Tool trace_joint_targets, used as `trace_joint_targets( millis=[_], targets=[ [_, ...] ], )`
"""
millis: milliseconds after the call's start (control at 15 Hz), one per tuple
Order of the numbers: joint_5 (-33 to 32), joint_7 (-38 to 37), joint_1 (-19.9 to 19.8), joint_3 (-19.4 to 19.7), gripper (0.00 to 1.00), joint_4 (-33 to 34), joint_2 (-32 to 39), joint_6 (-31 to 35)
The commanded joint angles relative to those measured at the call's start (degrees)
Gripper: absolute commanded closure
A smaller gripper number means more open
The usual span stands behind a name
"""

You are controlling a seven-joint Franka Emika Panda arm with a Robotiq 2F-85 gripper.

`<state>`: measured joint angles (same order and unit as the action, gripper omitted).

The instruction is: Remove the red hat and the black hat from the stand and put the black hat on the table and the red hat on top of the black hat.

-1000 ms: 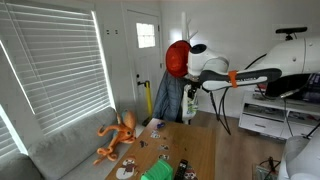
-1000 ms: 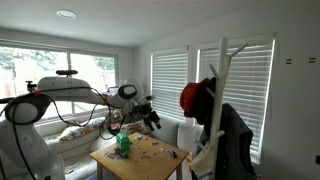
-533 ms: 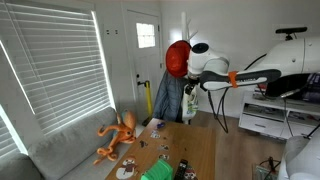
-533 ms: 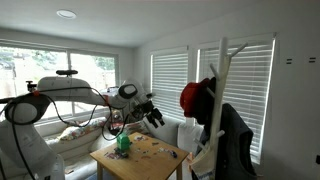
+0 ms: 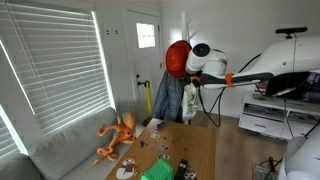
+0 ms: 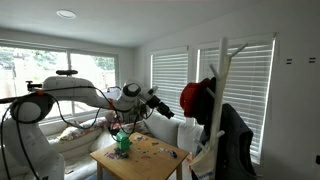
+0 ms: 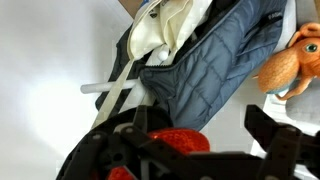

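The red hat (image 5: 177,58) hangs near the top of the white stand (image 6: 222,65); it also shows in the other exterior view (image 6: 192,96). A dark shape right behind it looks like the black hat (image 6: 210,110). My gripper (image 5: 192,68) is open and close beside the red hat, a short gap away in an exterior view (image 6: 163,102). In the wrist view the red hat (image 7: 182,140) lies low between the open fingers of my gripper (image 7: 200,135), not gripped. The wooden table (image 5: 200,148) stands below and also shows in the other exterior view (image 6: 150,158).
A dark blue jacket (image 7: 205,60) hangs on the stand below the hats. An orange plush octopus (image 5: 118,136) lies on the grey couch (image 5: 60,150). A green item (image 6: 123,142) and small objects sit on the table. Blinds cover the windows.
My gripper has risen and moved closer to the red hat. The hats and the stand have not moved.
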<state>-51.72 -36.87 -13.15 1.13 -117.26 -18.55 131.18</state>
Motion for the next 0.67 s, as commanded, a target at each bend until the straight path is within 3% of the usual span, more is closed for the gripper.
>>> trace_joint_targets(
  millis=[0, 600],
  targets=[
    [-5.02, -11.75, -0.82, -0.22, 0.0, 4.51, 3.57, 0.99],
    [-16.1, -30.15, 0.97, 1.45, 0.0, 12.68, 9.3, 6.38]
  ],
)
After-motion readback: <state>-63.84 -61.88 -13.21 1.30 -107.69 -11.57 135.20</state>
